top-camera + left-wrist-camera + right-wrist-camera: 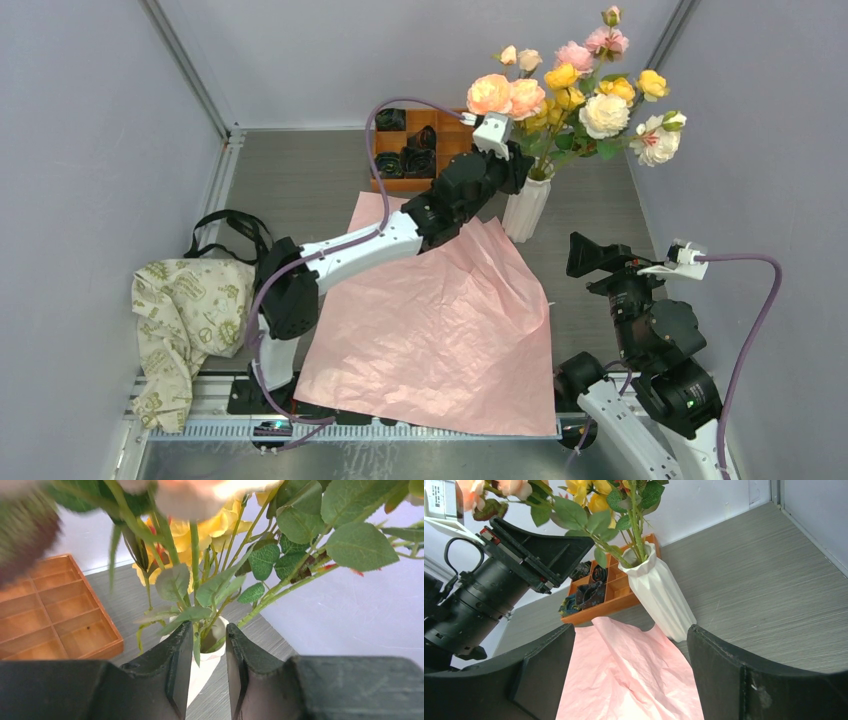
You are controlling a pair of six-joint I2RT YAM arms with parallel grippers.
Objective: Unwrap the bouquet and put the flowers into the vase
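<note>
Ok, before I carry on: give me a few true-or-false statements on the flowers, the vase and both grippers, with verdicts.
1. The flowers stand in the white ribbed vase. True.
2. The vase lies tipped over. False: it stands upright on the grey table, at the far edge of the pink paper.
3. The right gripper grips a rose. False: its jaws are wide apart and empty, short of the vase.
4. The left gripper is at the flowers just above the vase mouth, jaws apart. True.
5. The orange tray is empty. False: dark rosettes sit in some compartments.
</note>
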